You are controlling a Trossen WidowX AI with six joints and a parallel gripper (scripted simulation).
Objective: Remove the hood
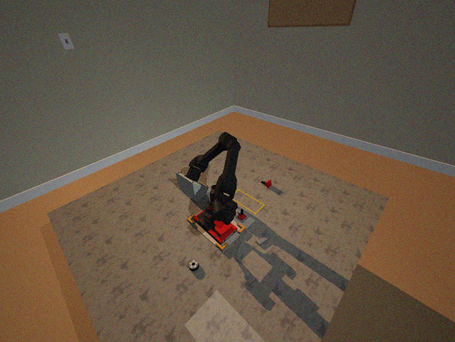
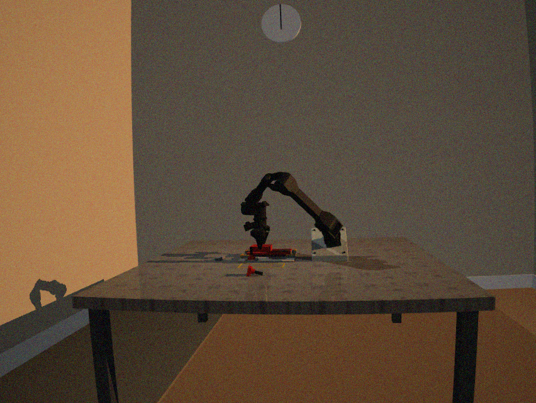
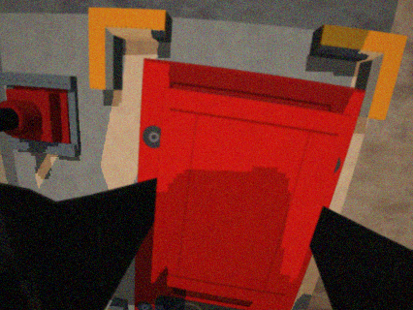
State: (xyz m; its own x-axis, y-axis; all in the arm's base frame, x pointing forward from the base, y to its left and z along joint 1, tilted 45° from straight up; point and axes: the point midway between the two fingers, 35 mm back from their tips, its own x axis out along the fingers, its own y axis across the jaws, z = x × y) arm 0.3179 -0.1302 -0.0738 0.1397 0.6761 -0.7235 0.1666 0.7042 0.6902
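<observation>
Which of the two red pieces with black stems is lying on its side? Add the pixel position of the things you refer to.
The red piece farther from the toy car [image 1: 228, 233] [image 2: 281, 251] [image 3: 242, 145]: its stem [image 1: 263, 182] [image 2: 258, 273] points sideways, while the other's points up.

Wheel hub blurred; wall board cropped.

Arm arched, end effector pointing down, fingers gripping
</observation>
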